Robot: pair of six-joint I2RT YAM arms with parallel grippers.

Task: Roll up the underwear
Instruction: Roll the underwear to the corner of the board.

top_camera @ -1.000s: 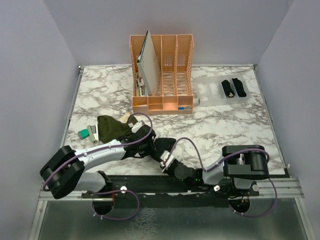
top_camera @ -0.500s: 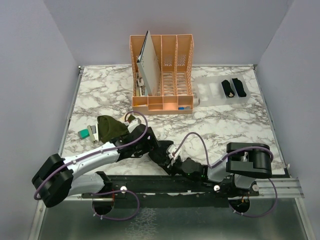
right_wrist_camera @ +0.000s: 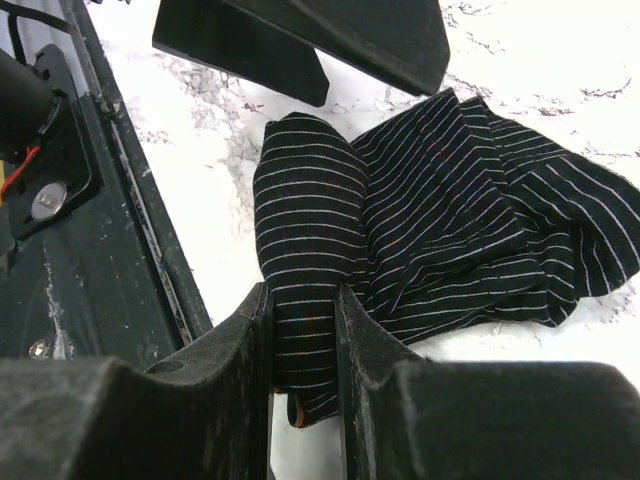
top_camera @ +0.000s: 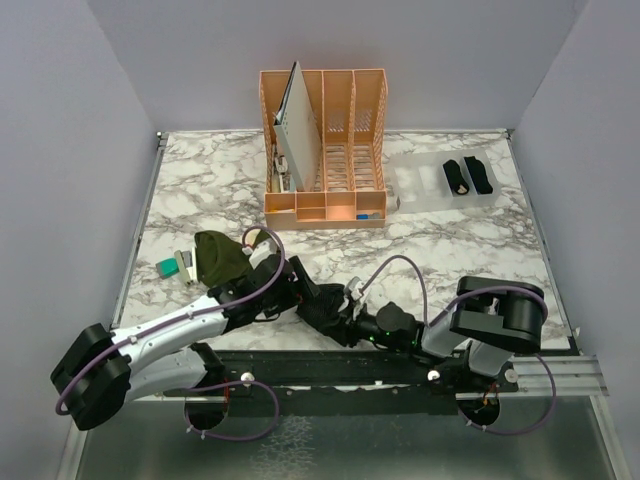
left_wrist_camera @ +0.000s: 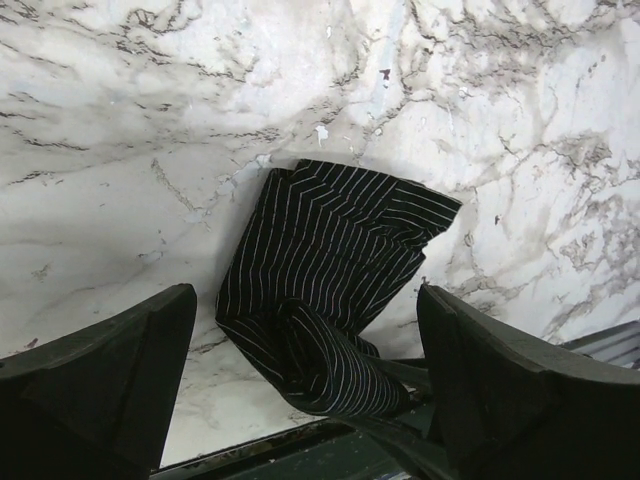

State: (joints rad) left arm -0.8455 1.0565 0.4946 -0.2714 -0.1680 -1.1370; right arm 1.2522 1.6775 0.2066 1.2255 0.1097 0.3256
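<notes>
Striped underwear (right_wrist_camera: 440,200) is lying at the near edge of the bench (top_camera: 200,190), just ahead of the arm bases, where both wrists are meeting over it. One end is bunching into a thick fold; the rest is spreading loose and crumpled toward the far side.

Right jaws are clenching that folded end, w/ the striped cloth squeezed between both fingers. They're prob. holding it as the core of the roll so it isn't springing open.

Left jaws are standing wide apart, released, one finger (left_wrist_camera: 100,380) on each side of the cloth and touching nothing. Looks like they're lining up to take a fresh bite on the loose part.

In the top view the wrists are hiding most of the garment, so I can't tell how tight the fold is.

Olive-green underwear (top_camera: 218,258) is sitting unrolled to the left, near a teal block (top_camera: 166,267). Two black rolls (top_camera: 468,176) are lying side by side in the clear tray (top_camera: 420,185), right of the orange rack (top_camera: 325,150). So approx. half the job is looking done.
</notes>
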